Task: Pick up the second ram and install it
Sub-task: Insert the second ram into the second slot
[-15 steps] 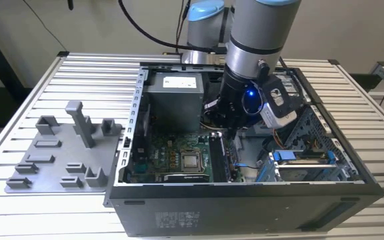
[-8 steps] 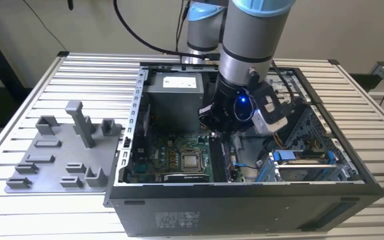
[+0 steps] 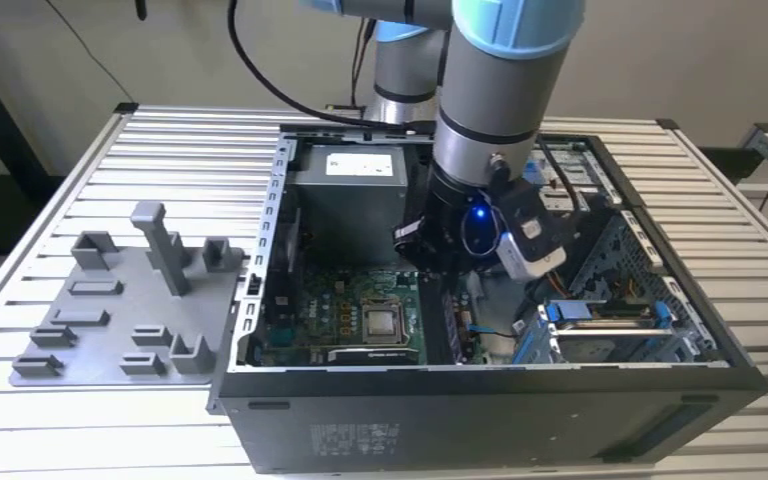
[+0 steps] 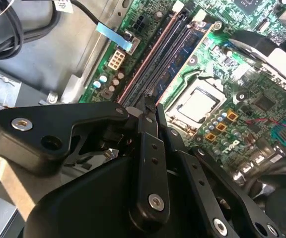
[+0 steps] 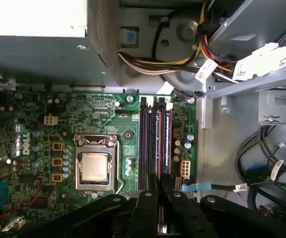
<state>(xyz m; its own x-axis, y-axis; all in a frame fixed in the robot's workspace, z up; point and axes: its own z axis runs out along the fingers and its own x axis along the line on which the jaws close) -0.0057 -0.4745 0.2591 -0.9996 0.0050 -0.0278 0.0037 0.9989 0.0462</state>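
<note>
Now | matte black claw (image 5: 159, 198) pinched shut on thin second ram (image 5: 160, 218) | above long slots (image 5: 153, 144)

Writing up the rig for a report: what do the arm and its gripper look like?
The arm is a silver-grey tube with light-blue joint caps, black cables trailing behind, and a small blue light near its wrist. The gripper is matte black, built of linked bars with silver screws.

The exterior view looks down from high in front onto the open computer case (image 3: 491, 390). Both wrist views ride close above the motherboard (image 5: 58, 124), sharing its processor socket (image 4: 197, 105) and memory slots (image 5: 150, 144).
</note>
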